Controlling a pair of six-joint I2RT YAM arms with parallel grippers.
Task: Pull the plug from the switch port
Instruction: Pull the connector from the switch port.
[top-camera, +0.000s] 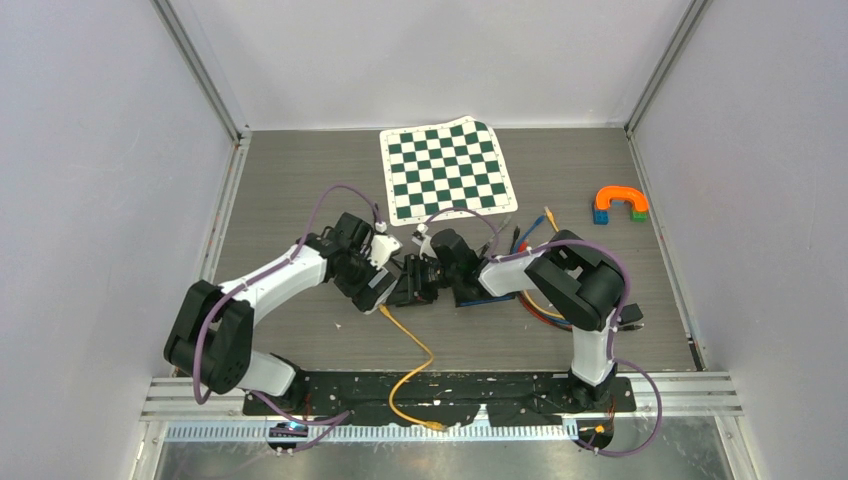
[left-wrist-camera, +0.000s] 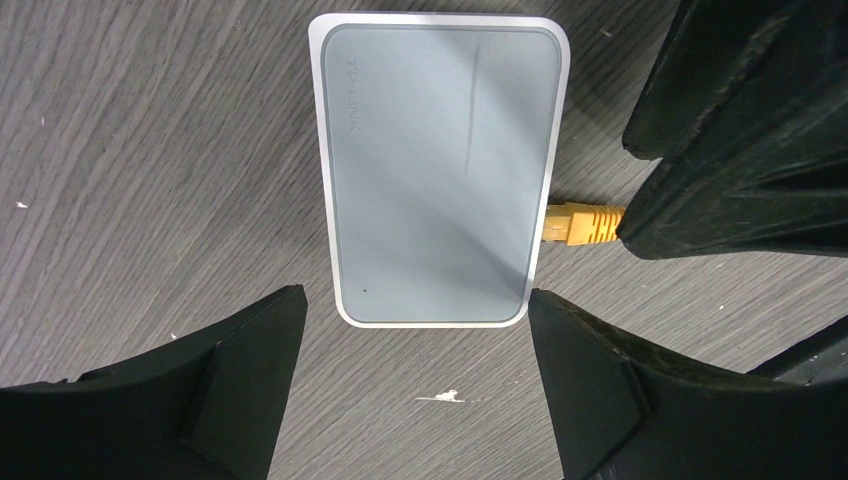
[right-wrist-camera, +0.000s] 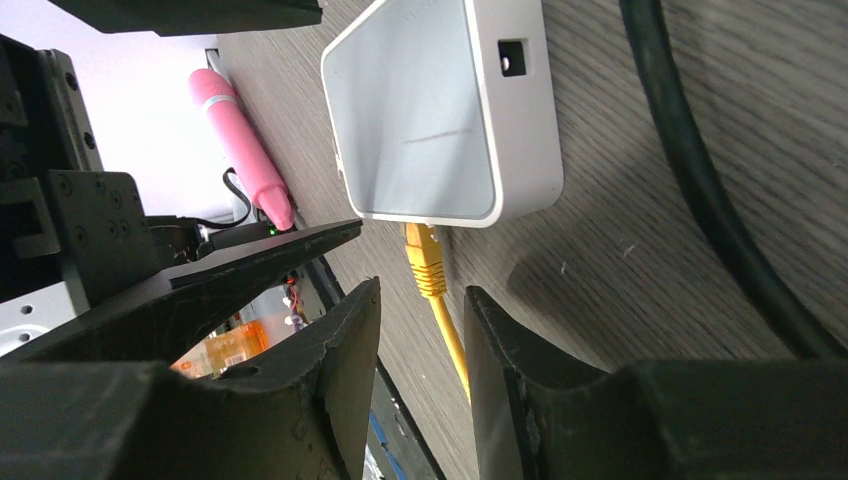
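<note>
The switch (left-wrist-camera: 440, 170) is a flat white and grey box lying on the grey table. A yellow plug (left-wrist-camera: 580, 223) sits in a port on its side, and its yellow cable (top-camera: 420, 360) runs to the near table edge. My left gripper (left-wrist-camera: 415, 305) is open, with a finger to either side of the switch's near end and neither one touching it. My right gripper (right-wrist-camera: 420, 300) is open at the plug (right-wrist-camera: 425, 260), its tips just short of it. The cable (right-wrist-camera: 450, 340) passes between its fingers with a gap on both sides. In the top view both grippers (top-camera: 415, 282) hide the switch.
A green and white chequered mat (top-camera: 448, 170) lies at the back. Orange, blue and green blocks (top-camera: 620, 205) sit at the back right. Loose cables (top-camera: 530, 235) lie behind the right arm, and a thick black cable (right-wrist-camera: 700, 200) passes right of the switch. A pink stick (right-wrist-camera: 240, 140) shows at left.
</note>
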